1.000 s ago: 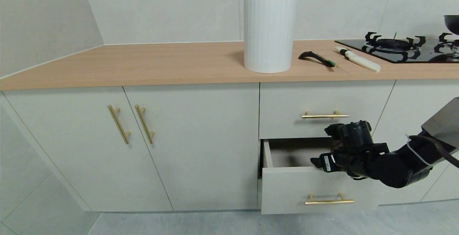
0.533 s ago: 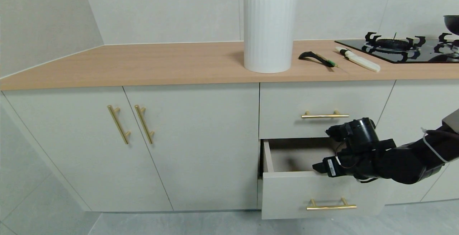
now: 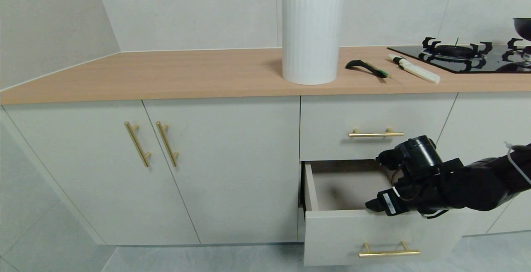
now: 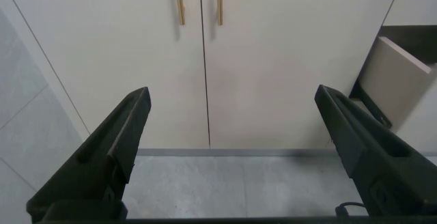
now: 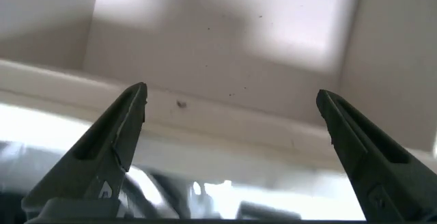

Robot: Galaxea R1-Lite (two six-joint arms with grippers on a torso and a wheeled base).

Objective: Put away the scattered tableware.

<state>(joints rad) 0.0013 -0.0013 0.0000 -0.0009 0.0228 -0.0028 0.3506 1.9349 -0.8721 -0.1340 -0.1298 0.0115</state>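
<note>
**Inspector:** While the lower drawer (image 3: 340,230) stands open, which step is in hand?

**Assessor:** Opening the drawer, which I judge to be still under way. The right gripper (image 5: 230,100) sits at the drawer's front top edge, its jaws spread wide and gripping nothing. The left gripper (image 4: 232,100) hangs to the left of the drawer, facing the cupboard doors (image 4: 205,46), its jaws likewise spread and empty.

**Inspector:** Where is the tableware?

**Assessor:** Not yet collected. A black utensil (image 3: 367,67) and a white utensil (image 3: 415,69) lie on the surface (image 3: 186,73) above the drawer, near each other but apart.

**Inspector:** What does the next move call for?

**Assessor:** In my judgement, the right arm must clear the drawer front and rise to the surface above it. It must then close low on one slim utensil that lies flat.
</note>
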